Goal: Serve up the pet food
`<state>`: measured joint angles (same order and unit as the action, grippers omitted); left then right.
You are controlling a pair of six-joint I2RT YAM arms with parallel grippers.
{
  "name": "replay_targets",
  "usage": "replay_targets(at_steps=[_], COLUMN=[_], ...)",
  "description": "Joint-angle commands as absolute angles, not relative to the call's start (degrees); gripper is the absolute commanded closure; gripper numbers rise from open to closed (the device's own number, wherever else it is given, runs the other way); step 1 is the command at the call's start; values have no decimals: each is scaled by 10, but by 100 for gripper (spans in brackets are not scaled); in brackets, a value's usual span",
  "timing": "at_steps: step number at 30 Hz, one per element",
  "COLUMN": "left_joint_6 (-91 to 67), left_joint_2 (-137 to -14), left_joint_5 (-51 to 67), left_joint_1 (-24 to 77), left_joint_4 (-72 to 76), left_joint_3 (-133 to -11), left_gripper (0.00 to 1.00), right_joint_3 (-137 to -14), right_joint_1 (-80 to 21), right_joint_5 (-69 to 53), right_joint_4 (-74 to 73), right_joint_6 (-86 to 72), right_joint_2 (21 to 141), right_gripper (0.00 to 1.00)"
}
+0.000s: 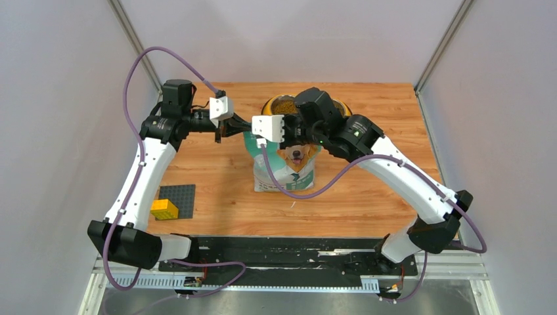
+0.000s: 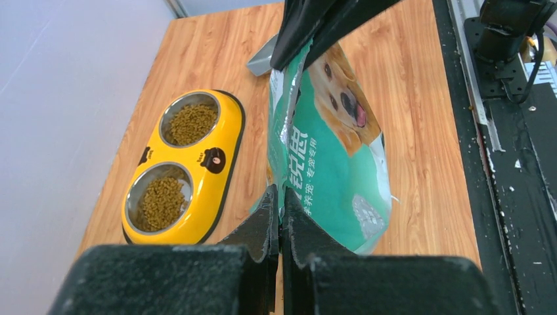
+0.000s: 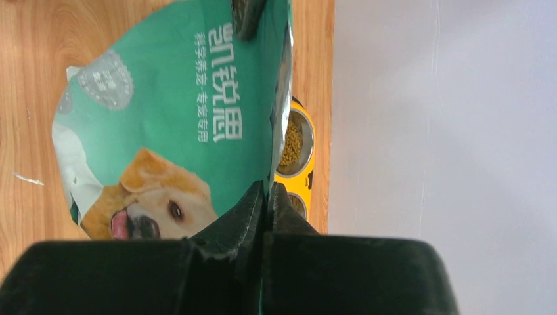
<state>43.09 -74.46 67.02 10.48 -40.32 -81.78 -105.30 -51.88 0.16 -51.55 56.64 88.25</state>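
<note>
White arms, black joints, apparently lilac cables

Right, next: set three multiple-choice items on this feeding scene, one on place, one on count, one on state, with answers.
1. Where is the yellow double feeder relative to the teal pouch?
A. on its far side
B. on its near side
C. beneath it

2. How many of its steel bowls hold kibble?
A. none
B. one
C. two

3. What are the left gripper and right gripper doing?
A. both open
B. both shut on the pouch's top edge
C. only the left shut

Answers:
1 A, the top view shows its rim past the pouch.
2 C, the left wrist view shows both filled.
3 B, each wrist view shows the edge pinched.
</note>
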Motion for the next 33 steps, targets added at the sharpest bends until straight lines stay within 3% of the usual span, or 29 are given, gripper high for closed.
replay_targets(at_steps=[1, 18, 19, 20, 23, 24, 28, 30, 33], left_joint_6=[422, 449, 432, 422, 379, 372, 335, 320, 310], left_joint_2=[-720, -745, -743, -741, -721, -716, -689, -685, -692], left_joint_5=[638, 668, 670, 671, 673, 673, 673, 674, 674], left_joint_1=[81, 81, 81, 81, 81, 81, 81, 81, 81], left_joint_4=[-404, -474, -460, -449, -394, -383, -325, -312, -314], left_joint_3=[-826, -877, -876, -872, -850, -844, -815, -808, -810], left_gripper=[100, 100, 97, 77, 52, 45, 36, 35, 34], right_joint_3=[-1040, -999, -997, -996, -990, -991, -1008, -1014, -1017], right_joint_1=[-457, -374, -373, -373, -374, -374, -374, -373, -373], right_joint_5=[167, 137, 130, 123, 94, 80, 13, -56, -159], right_joint_4=[-603, -600, -595, -590, -555, -544, -510, -501, -484], right_joint_6=[555, 546, 547, 547, 539, 534, 484, 467, 444], right_joint_2=[798, 713, 709, 706, 693, 689, 684, 682, 681], right_gripper=[100, 100, 100, 100, 100, 97, 51, 39, 33])
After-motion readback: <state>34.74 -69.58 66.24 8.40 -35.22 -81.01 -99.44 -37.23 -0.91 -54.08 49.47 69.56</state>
